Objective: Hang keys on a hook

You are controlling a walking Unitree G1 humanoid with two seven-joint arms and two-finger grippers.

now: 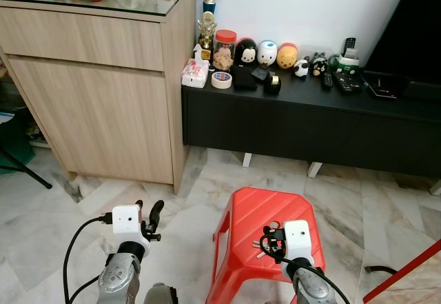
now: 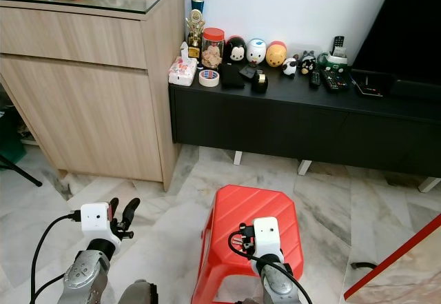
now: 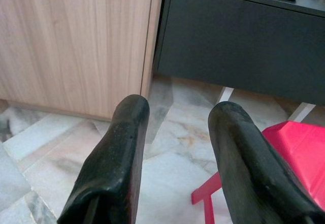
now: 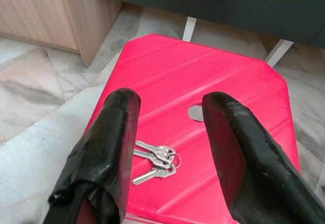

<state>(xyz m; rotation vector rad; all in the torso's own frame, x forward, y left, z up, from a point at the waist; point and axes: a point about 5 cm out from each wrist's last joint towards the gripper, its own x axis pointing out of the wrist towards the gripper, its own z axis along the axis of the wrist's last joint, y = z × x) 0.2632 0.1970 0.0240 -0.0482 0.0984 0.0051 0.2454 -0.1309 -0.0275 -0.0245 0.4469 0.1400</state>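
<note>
Right fingers (image 4: 167,148) spread wide above keys (image 4: 157,160) — touching nothing.

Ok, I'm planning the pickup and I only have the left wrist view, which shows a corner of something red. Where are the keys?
Observer: The keys lie flat on that red stool, close to the hole in its seat.
Operator: Is the right claw on them?
Observer: No. The right claw hovers open over the seat with the keys lying loose between its two fingers, not gripped.
Operator: What stands on the black cabinet behind?
Observer: On the top of the black cabinet, at the end by the wooden cupboard, are a tape roll and a red-lidded jar.
</note>
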